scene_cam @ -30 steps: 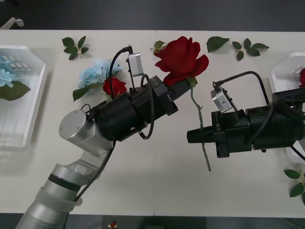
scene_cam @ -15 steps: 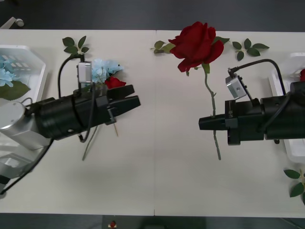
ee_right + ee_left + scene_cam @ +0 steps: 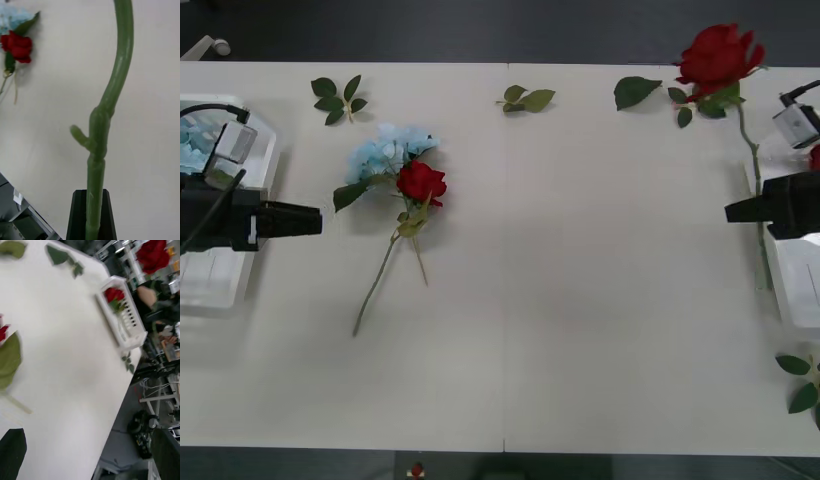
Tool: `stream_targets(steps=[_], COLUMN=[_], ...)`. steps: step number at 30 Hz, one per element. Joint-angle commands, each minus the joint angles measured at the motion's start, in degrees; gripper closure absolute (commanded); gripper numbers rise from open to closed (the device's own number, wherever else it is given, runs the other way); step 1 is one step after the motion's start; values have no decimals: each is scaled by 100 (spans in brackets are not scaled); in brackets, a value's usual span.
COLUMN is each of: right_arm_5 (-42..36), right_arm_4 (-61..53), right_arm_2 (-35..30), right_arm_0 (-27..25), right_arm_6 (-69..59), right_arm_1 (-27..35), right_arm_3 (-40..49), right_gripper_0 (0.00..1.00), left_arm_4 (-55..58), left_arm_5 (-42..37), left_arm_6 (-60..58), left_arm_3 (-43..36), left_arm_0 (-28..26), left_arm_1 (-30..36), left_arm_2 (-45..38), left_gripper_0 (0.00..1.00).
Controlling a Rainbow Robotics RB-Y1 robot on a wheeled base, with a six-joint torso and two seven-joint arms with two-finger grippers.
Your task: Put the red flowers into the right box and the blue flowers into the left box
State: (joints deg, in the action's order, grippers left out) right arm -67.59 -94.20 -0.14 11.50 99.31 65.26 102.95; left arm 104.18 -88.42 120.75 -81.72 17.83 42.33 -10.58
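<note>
Front view: the right pincer (image 3: 732, 212) pinches a red rose's stem (image 3: 753, 160), bloom (image 3: 718, 54) far beyond its tips, right box (image 3: 792, 290) just behind. That top-heavy bloom could swing and miss the rim. Left pincer (image 3: 315, 220) spread, near the left box (image 3: 240, 285).

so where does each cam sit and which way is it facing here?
Front: above the arms, looking down at the table; left gripper at left edge, right gripper at right edge, shut on the big red rose.
Right wrist: on the right arm, looking along its black fingers clamping the rose stem, toward the small red rose.
Left wrist: on the left arm, looking across the table to the right box; open fingers at the corners.
Shared: front and right wrist both show the small red rose.
</note>
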Motion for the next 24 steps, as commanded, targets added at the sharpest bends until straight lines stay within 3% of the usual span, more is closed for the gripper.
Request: stream_targets(steps=[1,4,12,24], right_arm_5=[44,44,35,26], right_arm_4=[16,174,1941,3646], right_arm_2=[-48,-48,-30,243], right_arm_0=[256,327,388,388], right_arm_6=[-351,-351,-395,-606], right_arm_1=[558,787,901,813], right_arm_3=[-653,-1172,-1726,-2297], right_gripper_0=[100,100,100,100], left_arm_4=[-917,-1673,-3659,-6551], left_arm_5=[-281,-246,-149,88], left_arm_6=[-403,-921,-2257,-4138], left_arm_3=[103,103,-151,-617], left_arm_0=[642,906,1425,1767], left_arm_1=[74,12,-638,-1895], left_arm_2=[-93,-93,-110,92], left_gripper_0=[4,4,4,4])
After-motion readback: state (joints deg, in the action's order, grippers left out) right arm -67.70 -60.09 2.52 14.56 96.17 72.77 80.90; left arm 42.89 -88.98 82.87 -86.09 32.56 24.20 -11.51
